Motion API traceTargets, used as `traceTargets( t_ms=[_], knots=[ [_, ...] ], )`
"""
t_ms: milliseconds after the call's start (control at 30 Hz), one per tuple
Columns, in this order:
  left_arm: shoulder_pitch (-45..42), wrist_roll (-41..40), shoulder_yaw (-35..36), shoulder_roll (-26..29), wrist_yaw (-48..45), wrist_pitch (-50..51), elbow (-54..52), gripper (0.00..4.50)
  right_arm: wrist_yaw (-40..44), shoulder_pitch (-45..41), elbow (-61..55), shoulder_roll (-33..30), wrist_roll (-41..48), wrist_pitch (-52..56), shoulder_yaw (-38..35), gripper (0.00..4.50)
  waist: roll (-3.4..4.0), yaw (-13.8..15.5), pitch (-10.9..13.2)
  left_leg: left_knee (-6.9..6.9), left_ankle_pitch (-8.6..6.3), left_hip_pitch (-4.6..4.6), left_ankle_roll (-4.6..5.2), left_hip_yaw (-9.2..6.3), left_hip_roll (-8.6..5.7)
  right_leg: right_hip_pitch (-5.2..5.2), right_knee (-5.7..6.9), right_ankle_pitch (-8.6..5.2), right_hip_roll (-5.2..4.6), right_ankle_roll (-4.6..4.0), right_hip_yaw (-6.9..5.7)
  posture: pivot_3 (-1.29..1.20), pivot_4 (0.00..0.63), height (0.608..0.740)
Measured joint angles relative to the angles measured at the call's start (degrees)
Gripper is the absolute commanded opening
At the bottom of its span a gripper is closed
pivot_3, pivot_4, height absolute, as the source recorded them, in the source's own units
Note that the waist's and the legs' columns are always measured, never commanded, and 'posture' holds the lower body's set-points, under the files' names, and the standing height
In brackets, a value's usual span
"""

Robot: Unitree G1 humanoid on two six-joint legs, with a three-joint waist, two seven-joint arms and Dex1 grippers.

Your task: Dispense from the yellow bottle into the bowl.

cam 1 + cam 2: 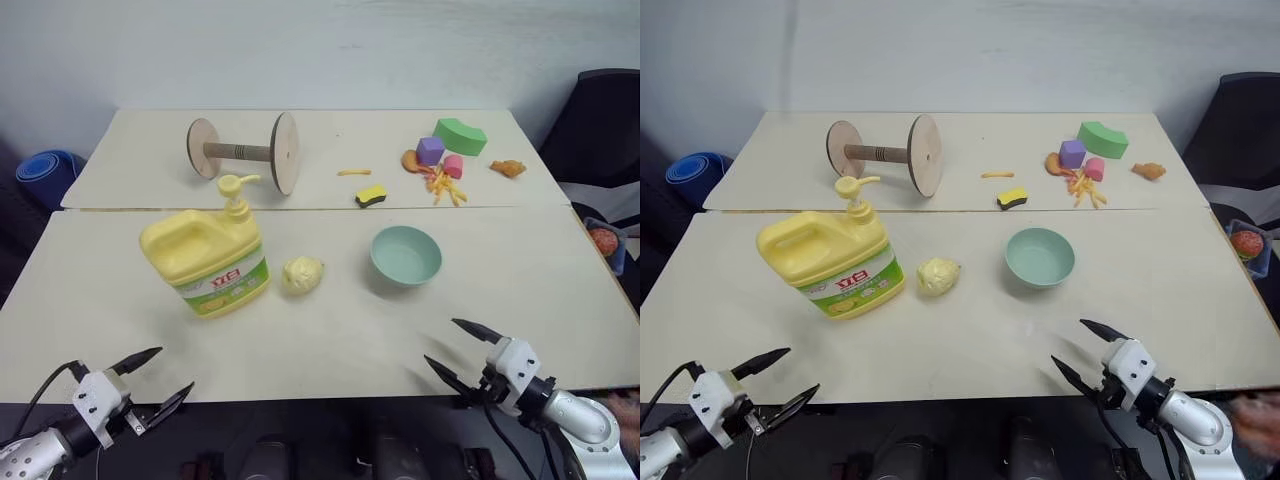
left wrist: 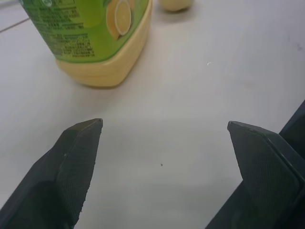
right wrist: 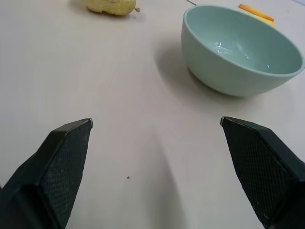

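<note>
Grippers come first at the near table edge: the left gripper (image 1: 158, 373) and the right gripper (image 1: 463, 350) both hover with fingers spread wide, holding nothing. Beyond them stand the yellow bottle (image 1: 208, 258) on the left and the bowl (image 1: 405, 255) on the right, a pale lump (image 1: 301, 274) between them. Farthest back lie a wooden spool (image 1: 246, 152) and scattered toys (image 1: 448, 152).

Yellow bottle (image 1: 208, 258) upright with pump on; empty teal bowl (image 1: 406, 255) well apart, on its right
</note>
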Motion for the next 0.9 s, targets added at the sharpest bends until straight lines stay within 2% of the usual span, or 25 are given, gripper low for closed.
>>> traceTargets(
  t_ms=[167,333,467,667,900],
  knots=[
    [0.38,-2.85,-1.51,0.0,-2.18,4.98,-2.2,4.46,2.93,-9.61,-6.68,-0.48,2.85,9.75,5.33,4.5,0.01,-0.21,0.01,0.0,0.02,0.05,-0.07,-0.03,0.06,-0.04,0.1,-0.02,0.02,-0.04,-0.05,0.0,0.15,0.74],
    [0.19,-8.55,-2.1,2.26,-8.17,10.81,-5.95,4.46,4.05,-27.72,-6.97,0.4,0.18,22.59,14.43,4.5,0.06,-0.93,0.03,0.09,0.23,0.01,-0.45,-0.06,0.05,-0.09,0.17,-0.04,0.01,-0.07,-0.06,0.0,0.15,0.74],
    [-1.31,-8.8,-1.95,1.8,-7.92,11.76,-6.41,4.46,4.11,-40.98,2.23,5.24,-5.93,26.84,21.98,4.5,0.02,-1.14,0.0,0.09,0.28,-0.08,-0.54,-0.14,0.04,-0.12,0.36,-0.04,0.03,-0.08,-0.19,0.0,0.15,0.74],
    [-1.49,-8.32,-2.19,0.99,-5.75,13.27,-9.88,4.46,5.87,-50.42,17.08,11.89,-11.97,27.22,28.79,4.5,0.01,-1.58,0.0,0.12,0.3,-0.13,-0.49,-0.03,-0.05,-0.08,0.31,-0.02,-0.08,-0.04,-0.53,0.0,0.15,0.74],
    [-1.42,-7.46,-3.46,-0.56,-2.85,15.7,-14.41,4.46,5.24,-64.2,40.75,20.29,-20.39,13.56,33.05,4.5,0.03,-2.99,0.01,0.12,0.36,-0.09,-0.64,-0.07,0.06,-0.08,0.41,-0.04,-0.04,-0.07,-0.7,0.0,0.15,0.74]
  ],
)
